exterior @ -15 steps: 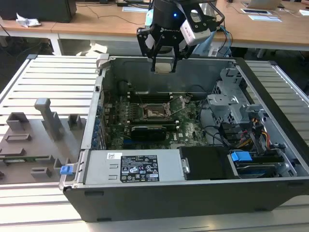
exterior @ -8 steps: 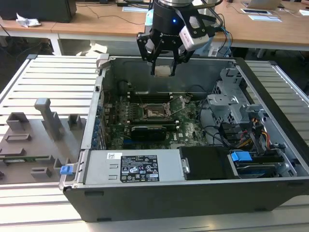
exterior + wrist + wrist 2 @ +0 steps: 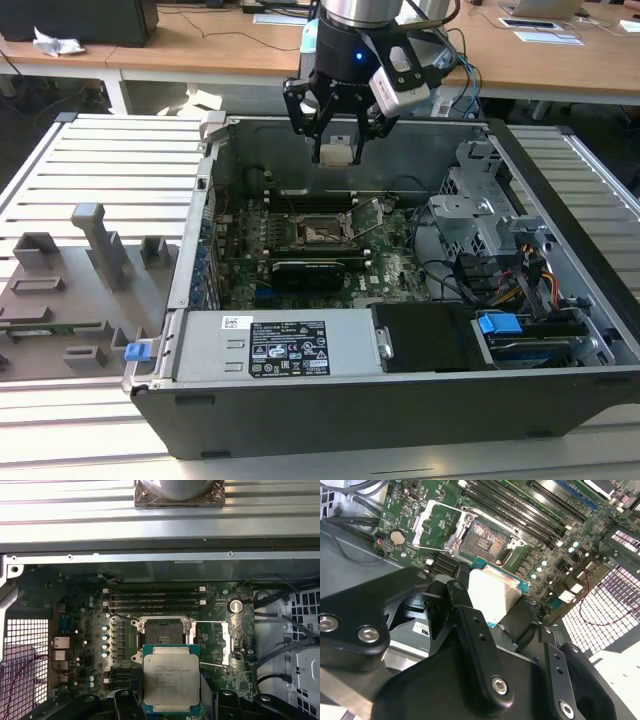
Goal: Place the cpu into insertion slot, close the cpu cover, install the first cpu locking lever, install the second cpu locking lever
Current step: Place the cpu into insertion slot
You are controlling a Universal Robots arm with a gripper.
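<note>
My gripper (image 3: 338, 152) hangs over the open computer case, shut on the cpu (image 3: 338, 148), a flat square chip with a silver-grey top. In both wrist views the cpu (image 3: 171, 682) (image 3: 496, 594) sits between the black fingers (image 3: 470, 625), held above the board. The insertion slot (image 3: 162, 632) (image 3: 482, 537) (image 3: 322, 232) lies bare below and slightly ahead of the chip, dark in its middle. The cpu cover (image 3: 226, 645) (image 3: 434, 522) is swung open beside the slot, with thin locking levers (image 3: 210, 622) raised along it.
Long memory slots (image 3: 155, 597) run behind the socket. A black card (image 3: 310, 270) lies in front of it, then the grey power supply (image 3: 270, 345). A drive cage with cables (image 3: 480, 215) fills the exterior view's right. A grey fixture plate (image 3: 70, 290) sits outside the case.
</note>
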